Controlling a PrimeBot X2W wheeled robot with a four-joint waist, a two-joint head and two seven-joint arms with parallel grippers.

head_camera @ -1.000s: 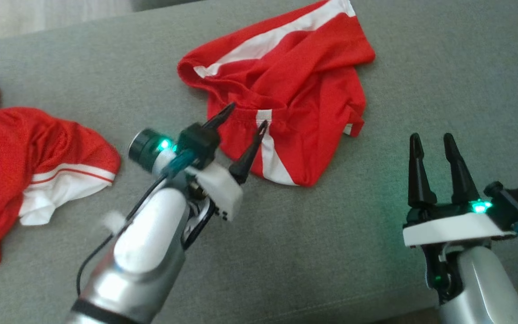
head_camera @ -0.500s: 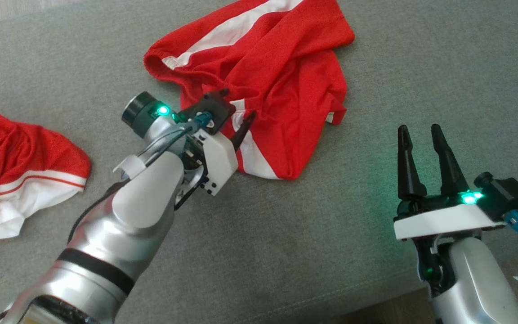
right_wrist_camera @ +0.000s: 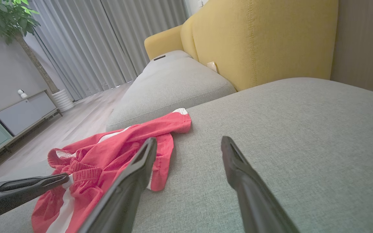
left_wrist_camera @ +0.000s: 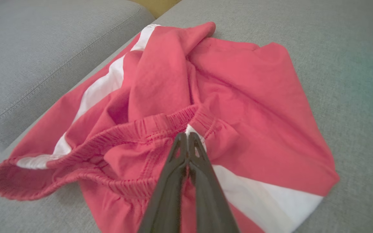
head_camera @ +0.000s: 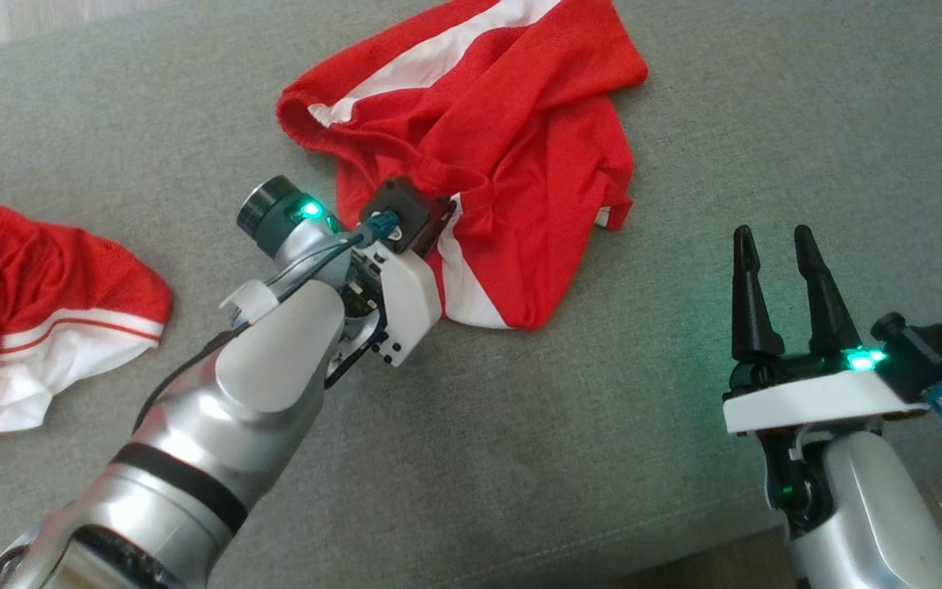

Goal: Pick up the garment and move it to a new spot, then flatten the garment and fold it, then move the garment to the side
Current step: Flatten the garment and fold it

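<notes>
The garment (head_camera: 520, 123), red shorts with white side stripes, lies crumpled on the grey sofa cushion (head_camera: 602, 458). My left gripper (head_camera: 443, 204) reaches onto its near edge. In the left wrist view the gripper (left_wrist_camera: 186, 136) is shut on the elastic waistband of the garment (left_wrist_camera: 244, 97), right where a white stripe meets it. Off to the lower right, my right gripper (head_camera: 774, 237) stands open over bare cushion, apart from the cloth. The right wrist view has that open gripper (right_wrist_camera: 189, 142) with the garment (right_wrist_camera: 108, 145) at its left, and the left arm's fingers (right_wrist_camera: 28, 187) on it.
A second red and white garment (head_camera: 46, 303) lies at the left edge of the cushion. Another grey cushion (right_wrist_camera: 173, 84) adjoins at the far side, with a yellow sofa back (right_wrist_camera: 254, 42) behind. The cushion's front edge (head_camera: 684, 548) runs near my right arm.
My left gripper went forward onto the shorts' waistband and closed on it. The head camera shifted a little. The right gripper stayed open in place.
</notes>
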